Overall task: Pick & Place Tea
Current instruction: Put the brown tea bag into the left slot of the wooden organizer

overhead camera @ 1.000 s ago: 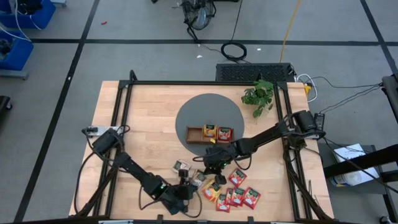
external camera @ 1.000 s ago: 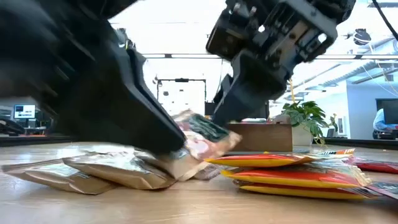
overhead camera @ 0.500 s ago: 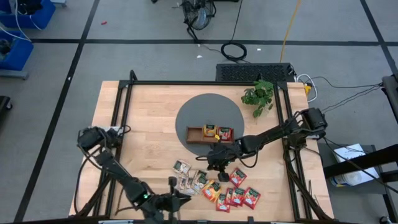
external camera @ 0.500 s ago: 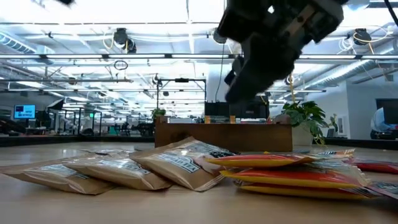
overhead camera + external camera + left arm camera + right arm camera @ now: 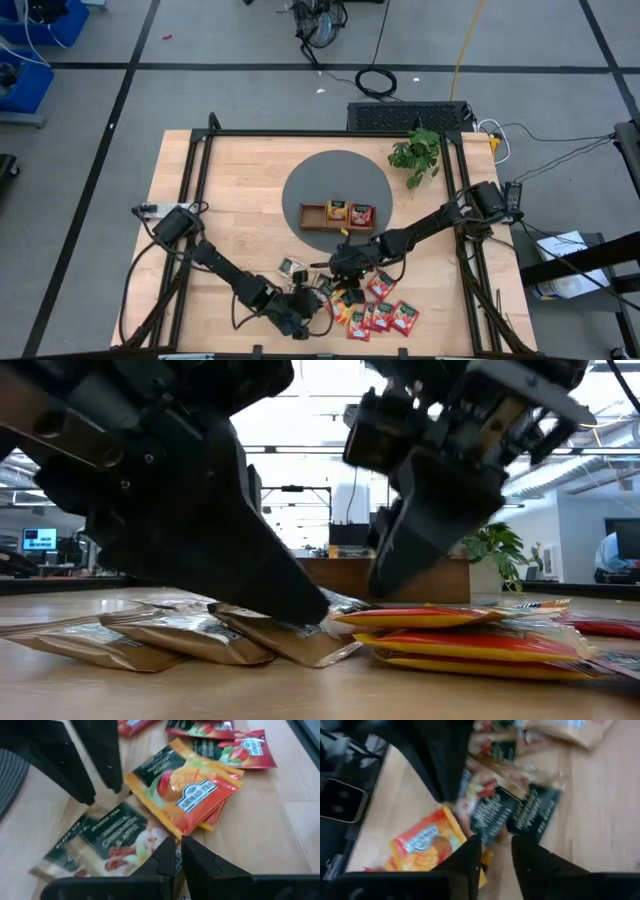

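Observation:
Several tea sachets lie flat in a loose pile on the wood near the table's front: cream ones with dark green tops, an orange one and red ones. My left gripper is shut, its tips at a cream sachet beside the orange one. My right gripper stands open just over the dark green tops of cream sachets; its fingers also show in the left wrist view. The brown tray holds an orange sachet and a red sachet. My left gripper's shut fingertips rest on a cream sachet at its edge next to the orange sachet, coming slanting down from the near left. The sachet lies flat on the pile. Whether an edge is caught between the fingers does not show. My right gripper: I cannot tell whether it touches the sachets under it.
The tray sits on a round grey mat at the table's middle. A potted plant stands at the far right. Both arms meet close together over the pile. Bare wood lies at the table's left.
My left gripper swung away toward the near left edge and has come back to the pile. The cream sachet that stood tipped up a second ago now lies flat with the others. My right gripper has come down closer to the sachets.

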You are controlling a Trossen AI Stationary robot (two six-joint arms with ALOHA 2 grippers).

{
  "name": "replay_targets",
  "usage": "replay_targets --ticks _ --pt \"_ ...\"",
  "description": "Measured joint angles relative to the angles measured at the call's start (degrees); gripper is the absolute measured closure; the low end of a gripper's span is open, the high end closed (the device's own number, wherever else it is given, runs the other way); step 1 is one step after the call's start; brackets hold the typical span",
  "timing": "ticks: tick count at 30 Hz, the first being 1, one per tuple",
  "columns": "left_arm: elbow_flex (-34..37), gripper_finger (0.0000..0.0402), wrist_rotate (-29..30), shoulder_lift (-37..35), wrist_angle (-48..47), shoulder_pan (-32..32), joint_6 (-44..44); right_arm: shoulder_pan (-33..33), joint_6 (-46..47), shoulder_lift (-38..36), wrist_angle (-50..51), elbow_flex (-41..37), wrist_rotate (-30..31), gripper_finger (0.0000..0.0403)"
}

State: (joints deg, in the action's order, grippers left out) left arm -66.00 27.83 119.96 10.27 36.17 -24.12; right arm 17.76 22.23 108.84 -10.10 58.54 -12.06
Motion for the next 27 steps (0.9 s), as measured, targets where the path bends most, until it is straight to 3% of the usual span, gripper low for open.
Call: replay_targets --ticks 7,13,21,27 --pt "-0.11 0.0364 0.98 0.75 -0.7 -0.59 -0.38 -0.07 3.99 3.34 -1.69 0.22 -0.12 0.0246" --pt "-0.24 0.0364 1.6 2.4 0.08 -1.42 0.01 -0.04 5.23 3.98 -4.15 0.11 -0.19 0.024" --pt "-0.26 0.0364 2.38 3.28 0.59 -1.87 0.21 -0.11 3.79 4.02 -2.19 0.12 0.13 0.027" --pt "-0.22 0.0364 2.38 3.31 0.53 -1.93 0.31 -0.3 1.52 4.02 -0.69 0.13 3.14 0.0341"
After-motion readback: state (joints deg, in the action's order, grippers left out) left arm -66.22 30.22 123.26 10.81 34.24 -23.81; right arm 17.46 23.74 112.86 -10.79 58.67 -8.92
